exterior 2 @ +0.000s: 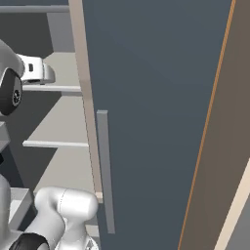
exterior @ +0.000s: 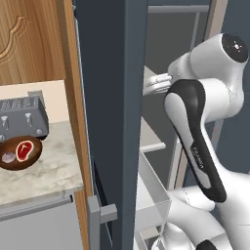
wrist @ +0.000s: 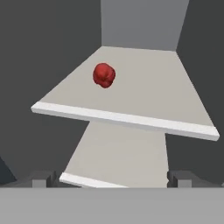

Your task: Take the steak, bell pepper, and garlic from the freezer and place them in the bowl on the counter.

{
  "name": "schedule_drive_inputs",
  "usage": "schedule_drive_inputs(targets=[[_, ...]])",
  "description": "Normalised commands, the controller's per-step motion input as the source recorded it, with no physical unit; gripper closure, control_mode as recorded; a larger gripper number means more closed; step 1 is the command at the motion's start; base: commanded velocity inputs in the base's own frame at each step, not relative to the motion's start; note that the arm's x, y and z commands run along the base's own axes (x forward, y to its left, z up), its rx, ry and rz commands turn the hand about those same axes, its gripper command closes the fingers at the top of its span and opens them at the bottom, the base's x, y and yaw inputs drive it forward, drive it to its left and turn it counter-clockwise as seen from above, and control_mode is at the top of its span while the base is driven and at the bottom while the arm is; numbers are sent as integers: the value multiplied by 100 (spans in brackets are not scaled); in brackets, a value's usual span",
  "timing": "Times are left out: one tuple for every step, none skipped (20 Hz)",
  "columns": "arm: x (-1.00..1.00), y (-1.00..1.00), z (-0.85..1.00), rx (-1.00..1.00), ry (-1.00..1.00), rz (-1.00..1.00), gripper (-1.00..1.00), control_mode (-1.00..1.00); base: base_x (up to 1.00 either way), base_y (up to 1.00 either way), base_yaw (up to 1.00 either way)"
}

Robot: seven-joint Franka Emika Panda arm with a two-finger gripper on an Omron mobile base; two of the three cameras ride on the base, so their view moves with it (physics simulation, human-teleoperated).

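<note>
The freezer [exterior: 114,97] stands open, and the hand [wrist: 112,178] points into its grey interior, with a white shelf [wrist: 131,120] straight ahead of the fingertips and a lower shelf [wrist: 118,157] nearer beneath it. The bell pepper [wrist: 104,75] sits alone on the upper shelf, ahead of the hand and off to its left in the hand view, well apart from the fingertips [wrist: 41,180]. The hand is spread as wide as it goes and has hold of nothing. In the left base view the white arm [exterior: 205,112] reaches up and bends in between the shelves. Off to the hand's left, outside the freezer, the surface [exterior: 44,171] carries the bowl [exterior: 19,154], with the steak [exterior: 24,150] and the garlic [exterior: 9,156] lying inside it. A grey toaster [exterior: 22,118] stands just behind the bowl. The freezer door [exterior 2: 151,122] with its grey handle [exterior 2: 105,171] stands to the hand's left.
</note>
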Motion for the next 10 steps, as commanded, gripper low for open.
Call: schedule_drive_inputs(targets=[[64,19,0,0,1,0,-100,-100,0,0,0],[64,14,0,0,0,0,-100,-100,0,0,0],[68,20,0,0,0,0,-100,-100,0,0,0],[65,21,0,0,0,1,-100,-100,0,0,0],[59,24,0,0,0,2,-100,-100,0,0,0],[61,36,-2,0,0,2,-100,-100,0,0,0],[49,33,-4,0,0,2,-100,-100,0,0,0],[42,30,0,0,0,2,-100,-100,0,0,0],[41,38,0,0,0,1,-100,-100,0,0,0],[39,36,-5,0,0,2,-100,-100,0,0,0]])
